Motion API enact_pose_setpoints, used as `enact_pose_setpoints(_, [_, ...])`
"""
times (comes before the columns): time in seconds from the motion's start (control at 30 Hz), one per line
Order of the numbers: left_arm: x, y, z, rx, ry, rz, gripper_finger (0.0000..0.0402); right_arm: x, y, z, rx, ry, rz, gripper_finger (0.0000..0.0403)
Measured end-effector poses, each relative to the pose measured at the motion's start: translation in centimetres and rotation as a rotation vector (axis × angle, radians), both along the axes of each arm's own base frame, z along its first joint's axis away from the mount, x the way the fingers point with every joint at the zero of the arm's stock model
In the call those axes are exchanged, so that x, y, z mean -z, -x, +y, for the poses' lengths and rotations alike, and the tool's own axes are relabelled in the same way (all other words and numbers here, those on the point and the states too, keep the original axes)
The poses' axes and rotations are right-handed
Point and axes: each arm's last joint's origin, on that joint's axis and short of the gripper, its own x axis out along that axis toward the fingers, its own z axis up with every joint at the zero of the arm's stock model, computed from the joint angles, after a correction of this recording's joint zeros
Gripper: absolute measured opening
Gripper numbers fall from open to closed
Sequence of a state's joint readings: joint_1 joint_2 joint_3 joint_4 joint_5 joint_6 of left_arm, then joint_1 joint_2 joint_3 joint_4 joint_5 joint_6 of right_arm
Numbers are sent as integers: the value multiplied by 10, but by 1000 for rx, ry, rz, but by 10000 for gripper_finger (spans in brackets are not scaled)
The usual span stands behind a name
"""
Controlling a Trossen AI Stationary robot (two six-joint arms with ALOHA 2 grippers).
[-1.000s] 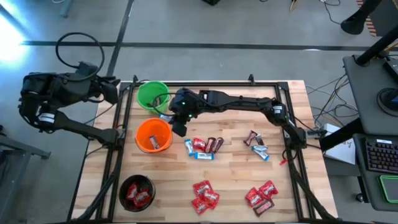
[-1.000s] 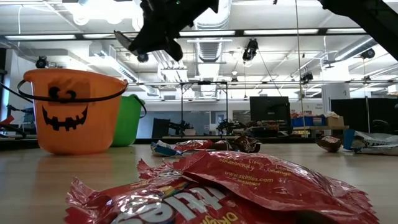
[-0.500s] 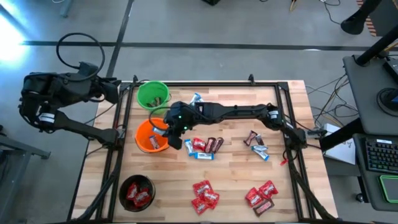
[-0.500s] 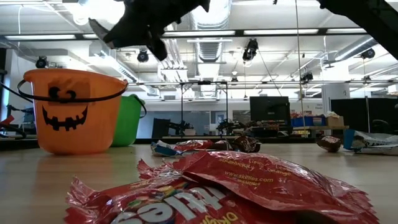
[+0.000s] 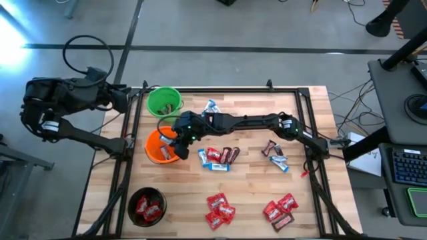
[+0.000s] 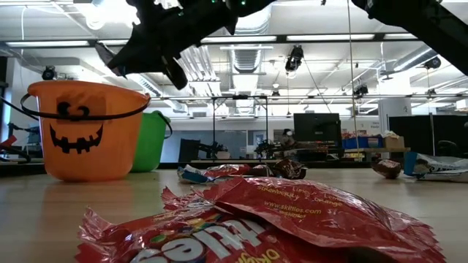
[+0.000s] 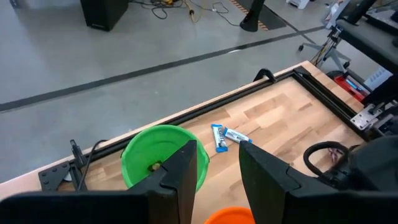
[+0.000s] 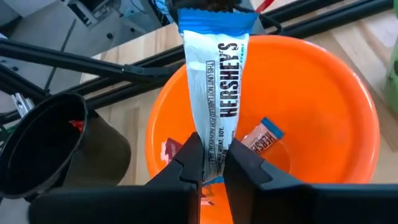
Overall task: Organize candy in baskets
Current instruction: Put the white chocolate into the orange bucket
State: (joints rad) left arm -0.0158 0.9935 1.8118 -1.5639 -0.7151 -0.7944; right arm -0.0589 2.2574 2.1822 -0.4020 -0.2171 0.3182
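We find the right gripper (image 8: 210,163) over the orange bucket (image 8: 323,93), pinching a blue-and-white candy bar (image 8: 214,81); left gripper (image 7: 214,168) parted, empty.

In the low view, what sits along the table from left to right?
Orange bucket → green bucket just behind its right side → blue-and-white candy → red candy → dark brown candy → another dark candy far right.
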Motion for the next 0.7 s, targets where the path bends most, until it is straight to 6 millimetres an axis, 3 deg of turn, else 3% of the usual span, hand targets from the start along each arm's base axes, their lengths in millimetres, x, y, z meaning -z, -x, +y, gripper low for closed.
enact_pose_setpoints(0.4, [0, 2, 0, 15, -14, 13, 102, -2, -1, -5, 28, -13, -15, 150])
enact_pose_setpoints(0.7, [0, 1, 0, 30, -1, 14, 102, -1, 0, -7, 25, 40, -12, 176])
